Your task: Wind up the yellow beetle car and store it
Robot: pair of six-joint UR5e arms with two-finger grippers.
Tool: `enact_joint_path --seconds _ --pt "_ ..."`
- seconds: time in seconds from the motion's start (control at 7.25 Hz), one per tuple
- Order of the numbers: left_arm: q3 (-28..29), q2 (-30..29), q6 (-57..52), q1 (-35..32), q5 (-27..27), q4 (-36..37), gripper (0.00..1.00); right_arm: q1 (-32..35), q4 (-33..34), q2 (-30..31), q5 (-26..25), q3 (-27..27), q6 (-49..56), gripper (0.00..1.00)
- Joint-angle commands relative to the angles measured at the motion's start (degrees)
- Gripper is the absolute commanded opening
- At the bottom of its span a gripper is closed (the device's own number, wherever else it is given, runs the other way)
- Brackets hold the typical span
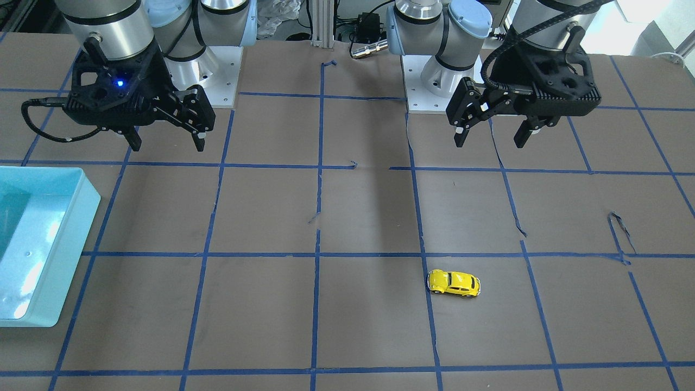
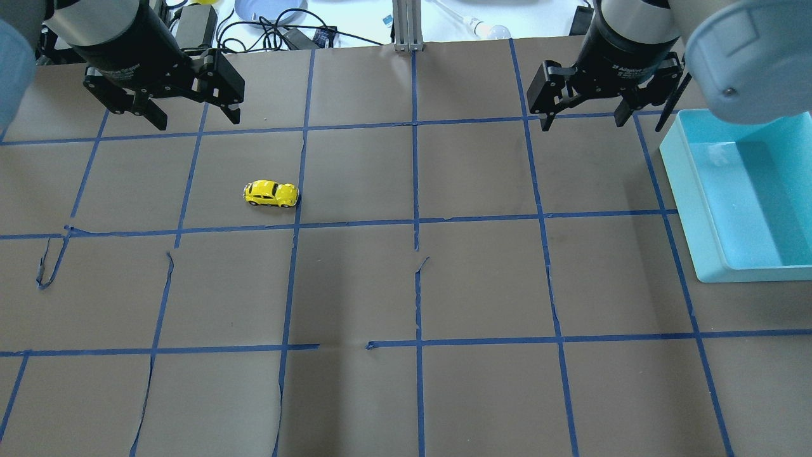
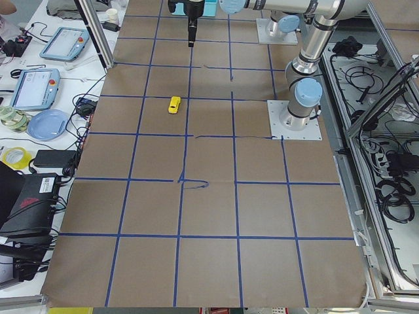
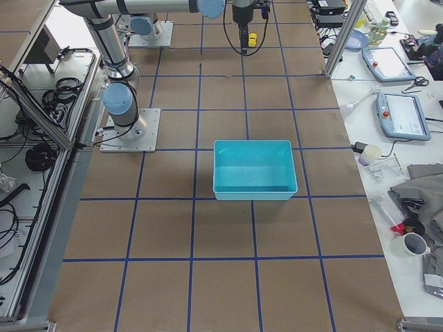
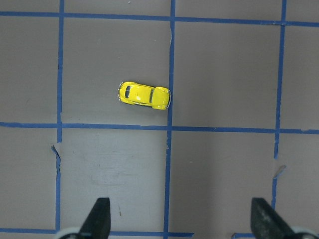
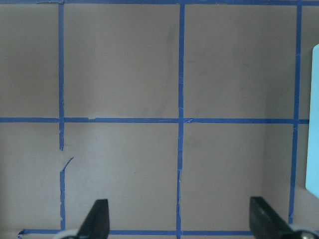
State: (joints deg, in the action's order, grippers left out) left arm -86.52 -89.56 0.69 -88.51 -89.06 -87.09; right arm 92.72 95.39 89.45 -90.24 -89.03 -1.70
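The yellow beetle car point(image 1: 454, 283) stands on its wheels on the brown table, alone inside a taped square; it also shows in the overhead view point(image 2: 271, 194) and the left wrist view point(image 5: 144, 95). My left gripper point(image 2: 193, 117) hangs open and empty above the table, well short of the car; its fingertips point(image 5: 99, 211) show at the bottom of its wrist view. My right gripper point(image 2: 583, 120) is open and empty too, far from the car and beside the teal bin point(image 2: 682, 190).
The teal bin point(image 1: 89, 212) is an open empty tray on the table on my right side. Blue tape lines point(image 2: 415, 222) grid the brown paper, torn in places. Tablets, cables and cups lie on side benches point(image 3: 39, 85).
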Motion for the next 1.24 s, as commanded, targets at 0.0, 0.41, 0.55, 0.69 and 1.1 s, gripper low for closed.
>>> enact_joint_path --seconds 0.0,0.41,0.55,0.69,1.1 --pt "0.21 -0.18 0.02 0.01 -0.24 -1.40 1.00 0.00 -0.02 0.11 -0.03 0.00 0.03 1.00" --pt "-0.14 -0.53 -1.20 -0.26 -0.24 -1.85 1.00 0.00 -0.02 0.02 -0.03 0.00 0.03 1.00" --pt "0.03 -0.71 -2.17 -0.08 -0.06 -1.85 1.00 0.00 0.06 0.02 -0.03 0.00 0.03 1.00" --pt "0.03 -0.71 -2.53 -0.08 0.11 -1.85 1.00 0.00 -0.02 0.02 -0.03 0.00 0.03 1.00" --pt "-0.05 -1.23 -4.10 -0.08 -0.06 -1.51 1.00 0.00 0.06 -0.06 -0.03 0.00 0.03 1.00"
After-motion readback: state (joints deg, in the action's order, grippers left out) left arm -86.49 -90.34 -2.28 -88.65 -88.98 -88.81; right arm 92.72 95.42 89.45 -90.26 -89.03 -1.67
